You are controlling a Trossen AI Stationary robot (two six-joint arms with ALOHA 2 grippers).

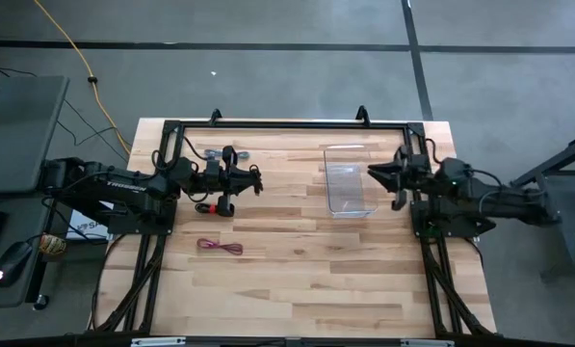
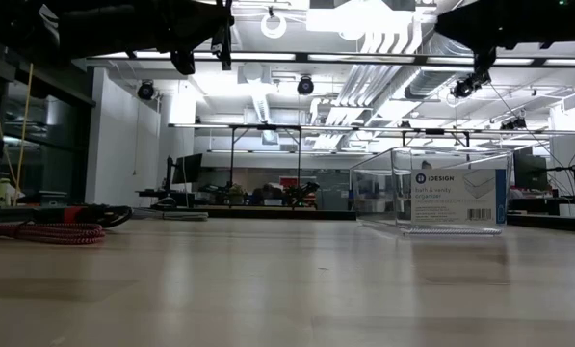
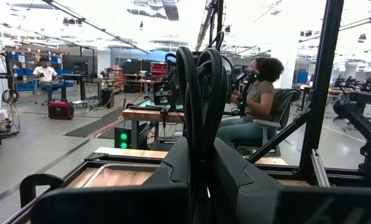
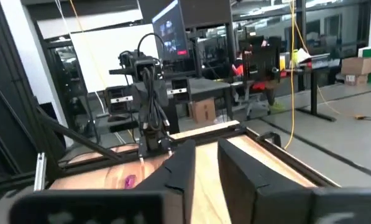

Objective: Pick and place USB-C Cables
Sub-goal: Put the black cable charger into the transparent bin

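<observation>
My left gripper (image 1: 253, 180) hangs over the left half of the table, shut on the black cable bundle (image 3: 201, 93). The right wrist view also shows that bundle (image 4: 151, 118), across the table. Three bundles lie flat on the wood: the grey one (image 1: 215, 154) toward the far edge, the black-and-red one (image 1: 207, 207) just nearside of my left gripper, and the magenta-red one (image 1: 220, 247) nearer still. My right gripper (image 1: 372, 173) is moving and opening at the right side of the clear box (image 1: 348, 180), touching nothing. My left gripper pinches the black cable bundle between its two fingers (image 3: 173, 174). The fingers lie level, pointing toward the table's right. The loops (image 3: 197, 68) stand upright above the fingers, several strands together. The bundle is lifted clear of the table.
The clear plastic box (image 2: 441, 198) stands on the table right of centre, between the two grippers. A black frame (image 1: 287, 123) runs along the far edge and sides. A yellow cord (image 1: 75, 53) lies on the floor beyond the table. Bare wood fills the near half.
</observation>
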